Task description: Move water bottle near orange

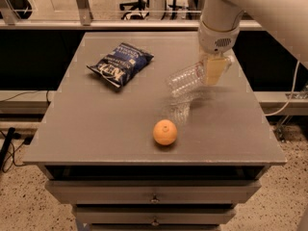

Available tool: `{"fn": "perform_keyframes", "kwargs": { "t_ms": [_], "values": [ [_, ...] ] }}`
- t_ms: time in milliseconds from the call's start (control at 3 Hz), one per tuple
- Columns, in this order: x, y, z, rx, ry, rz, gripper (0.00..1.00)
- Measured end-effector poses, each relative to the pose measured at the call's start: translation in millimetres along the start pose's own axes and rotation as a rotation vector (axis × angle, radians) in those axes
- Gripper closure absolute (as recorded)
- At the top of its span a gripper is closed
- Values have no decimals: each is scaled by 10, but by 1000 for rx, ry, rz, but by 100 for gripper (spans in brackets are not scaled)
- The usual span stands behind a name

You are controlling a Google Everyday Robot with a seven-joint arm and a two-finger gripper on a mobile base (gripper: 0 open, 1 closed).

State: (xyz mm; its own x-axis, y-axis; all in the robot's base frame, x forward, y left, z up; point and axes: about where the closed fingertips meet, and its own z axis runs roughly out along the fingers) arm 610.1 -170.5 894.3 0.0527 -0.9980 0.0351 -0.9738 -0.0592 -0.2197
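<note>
Arm (250,1) slants down from upper right; claw (213,70) at right-centre, pointing down, gripping the water bottle (185,80).

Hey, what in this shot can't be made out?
Camera view:
- One end of the water bottle: hidden behind the pincer, which grips it above the right half of the table.
- Most of the arm: cut off by the top and right edges.
- Lettering on the chip bag: too blurred to read.
</note>
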Motion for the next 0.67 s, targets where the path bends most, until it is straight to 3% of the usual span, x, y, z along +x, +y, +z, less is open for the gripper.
{"fn": "perform_keyframes", "kwargs": {
  "t_ms": [333,667],
  "values": [
    [29,92,-47,-29,-2,86,100],
    [-35,227,-105,-53,-44,170,100]
  ]
}}
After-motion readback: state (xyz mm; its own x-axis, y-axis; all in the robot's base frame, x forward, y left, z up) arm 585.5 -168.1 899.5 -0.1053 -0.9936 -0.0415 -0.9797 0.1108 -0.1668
